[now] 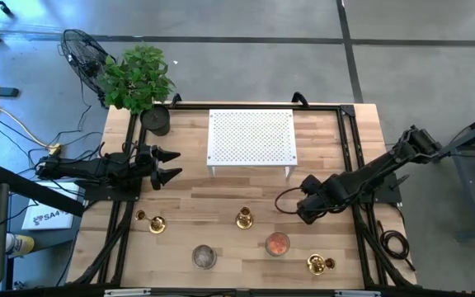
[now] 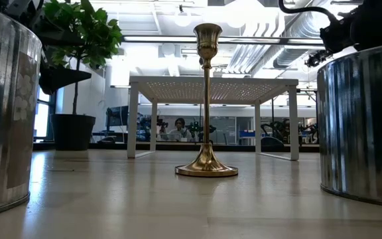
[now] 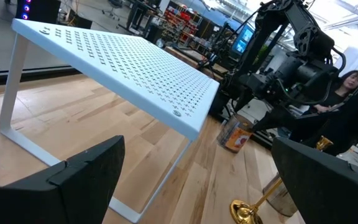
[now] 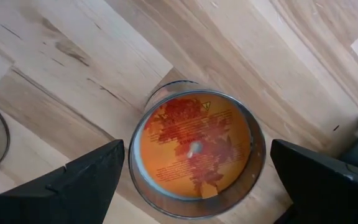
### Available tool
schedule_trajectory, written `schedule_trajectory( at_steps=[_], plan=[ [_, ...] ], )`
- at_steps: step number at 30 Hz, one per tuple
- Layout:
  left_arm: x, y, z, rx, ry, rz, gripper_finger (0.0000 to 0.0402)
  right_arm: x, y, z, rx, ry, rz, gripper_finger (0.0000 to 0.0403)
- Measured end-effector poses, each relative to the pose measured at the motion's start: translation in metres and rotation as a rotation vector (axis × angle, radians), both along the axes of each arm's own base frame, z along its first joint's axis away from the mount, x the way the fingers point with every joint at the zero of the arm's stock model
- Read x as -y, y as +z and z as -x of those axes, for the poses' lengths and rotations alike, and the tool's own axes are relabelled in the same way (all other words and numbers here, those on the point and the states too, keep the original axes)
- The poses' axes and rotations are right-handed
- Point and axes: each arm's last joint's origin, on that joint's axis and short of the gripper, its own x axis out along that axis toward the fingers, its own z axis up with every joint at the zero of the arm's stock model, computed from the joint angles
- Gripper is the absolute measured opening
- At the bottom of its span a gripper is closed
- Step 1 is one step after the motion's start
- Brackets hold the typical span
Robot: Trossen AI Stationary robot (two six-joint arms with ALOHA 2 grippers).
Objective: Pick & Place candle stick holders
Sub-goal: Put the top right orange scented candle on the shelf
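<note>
Nothing placed yet: three shiny gold brass candlesticks (image 1: 243, 219) stand untouched on the wooden surface (image 1: 221, 194); left end effector (image 1: 170, 164) and right end effector (image 1: 315, 199) both spread, empty.

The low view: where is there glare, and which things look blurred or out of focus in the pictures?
Low view: bright ceiling lights glare behind the tall candlestick, which is sharp; the two metal tins at the edges, close to the lens, look soft. Right wrist view: the orange candle jar is slightly blurred. Left wrist view: the white perforated shelf is clear, the room behind hazy.

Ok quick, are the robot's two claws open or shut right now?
Left gripper: open, holding nothing.
Right gripper: open, holding nothing.
</note>
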Motion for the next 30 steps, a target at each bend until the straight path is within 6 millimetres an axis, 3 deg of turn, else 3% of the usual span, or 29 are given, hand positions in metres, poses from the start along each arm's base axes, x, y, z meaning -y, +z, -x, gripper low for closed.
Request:
schedule_trajectory(
  at_steps=[23, 30],
  plan=[
    [0.000, 0.000, 0.000, 0.000, 0.000, 0.000, 0.0399, 0.000, -0.001, -0.002, 0.020, 0.006, -0.001, 0.0399],
    [0.000, 0.000, 0.000, 0.000, 0.000, 0.000, 0.0399, 0.002, -0.024, 0.003, 0.011, 0.005, -0.022, 0.0398]
  ],
)
